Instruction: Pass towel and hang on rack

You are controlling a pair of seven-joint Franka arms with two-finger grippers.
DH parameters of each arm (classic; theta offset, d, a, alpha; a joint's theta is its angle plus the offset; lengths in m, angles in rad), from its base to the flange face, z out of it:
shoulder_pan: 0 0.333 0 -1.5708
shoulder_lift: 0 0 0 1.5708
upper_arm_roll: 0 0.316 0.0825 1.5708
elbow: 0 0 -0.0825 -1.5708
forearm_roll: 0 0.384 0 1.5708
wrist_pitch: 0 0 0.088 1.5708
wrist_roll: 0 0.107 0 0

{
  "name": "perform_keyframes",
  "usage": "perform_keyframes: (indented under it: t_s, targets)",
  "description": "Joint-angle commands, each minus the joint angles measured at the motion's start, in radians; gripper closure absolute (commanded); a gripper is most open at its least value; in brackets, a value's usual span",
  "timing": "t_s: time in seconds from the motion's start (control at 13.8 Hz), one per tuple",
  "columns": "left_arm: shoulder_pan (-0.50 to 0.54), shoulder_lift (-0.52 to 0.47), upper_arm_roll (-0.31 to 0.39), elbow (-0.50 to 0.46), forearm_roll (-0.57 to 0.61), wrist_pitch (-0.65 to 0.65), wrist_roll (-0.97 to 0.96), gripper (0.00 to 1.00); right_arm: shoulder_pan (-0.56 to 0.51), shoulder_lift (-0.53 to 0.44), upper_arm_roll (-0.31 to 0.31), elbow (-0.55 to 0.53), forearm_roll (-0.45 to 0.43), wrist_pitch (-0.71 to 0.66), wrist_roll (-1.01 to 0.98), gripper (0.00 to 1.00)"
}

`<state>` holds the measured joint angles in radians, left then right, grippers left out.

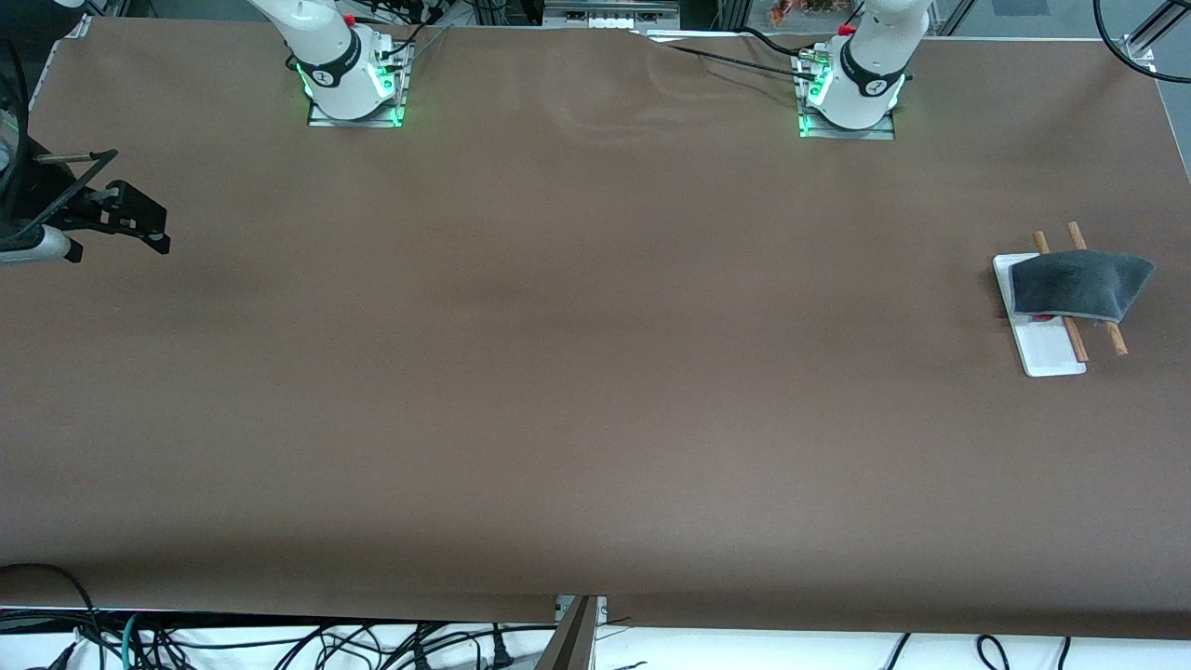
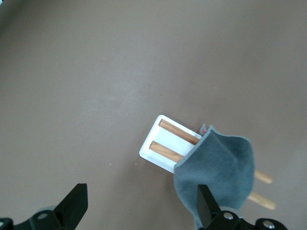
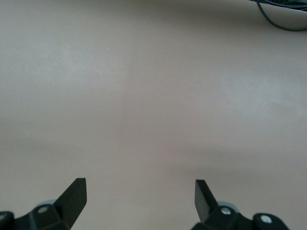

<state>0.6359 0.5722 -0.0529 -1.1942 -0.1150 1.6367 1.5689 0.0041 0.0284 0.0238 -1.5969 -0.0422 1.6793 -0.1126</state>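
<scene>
The dark grey towel (image 1: 1079, 284) lies draped over both wooden rods of the rack (image 1: 1047, 352), which stands at the left arm's end of the table. Its small red-pink tag (image 1: 1042, 319) shows at the edge over the white base. In the left wrist view the towel (image 2: 220, 172) covers the middle of the rods, and the rack's white base (image 2: 153, 149) and rod ends show on either side. My left gripper (image 2: 142, 203) hangs open over the table beside the rack, holding nothing. My right gripper (image 3: 139, 196) is open over bare table, holding nothing.
The brown table (image 1: 577, 372) spreads wide between the two arm bases. My black right gripper juts in at the right arm's end. Cables (image 1: 279, 642) lie below the table's front edge, and a cable (image 3: 280, 19) shows in the right wrist view.
</scene>
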Motion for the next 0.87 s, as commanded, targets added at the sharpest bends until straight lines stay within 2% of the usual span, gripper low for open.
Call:
perform_keyframes:
  t_s: [0.0,0.15,0.29,0.44,0.58,0.73,0.8]
  targets:
    - [-0.098,-0.049,0.016,-0.005,0.060,-0.067,-0.116,0.00,-0.001,0.007,-0.001,0.022,0.010,-0.007,0.010,0.00]
    - [-0.175,-0.141,0.028,-0.075,0.095,-0.066,-0.263,0.00,-0.003,0.007,-0.001,0.022,0.008,-0.007,0.010,0.00]
    - [-0.251,-0.262,0.030,-0.201,0.158,-0.032,-0.425,0.00,-0.003,0.010,-0.001,0.023,0.008,-0.007,0.008,0.00]
    - [-0.286,-0.369,0.030,-0.324,0.161,0.027,-0.557,0.00,-0.003,0.013,-0.001,0.037,0.010,-0.009,0.007,0.00]
    - [-0.292,-0.438,0.039,-0.424,0.163,0.103,-0.575,0.00,-0.003,0.028,-0.001,0.061,0.010,-0.018,0.007,0.00]
    - [-0.318,-0.506,0.089,-0.537,0.166,0.132,-0.592,0.00,-0.003,0.030,-0.001,0.064,0.008,-0.018,0.004,0.00]
    - [-0.343,-0.523,0.097,-0.562,0.166,0.165,-0.618,0.00,-0.003,0.030,-0.001,0.064,0.010,-0.016,0.001,0.00]
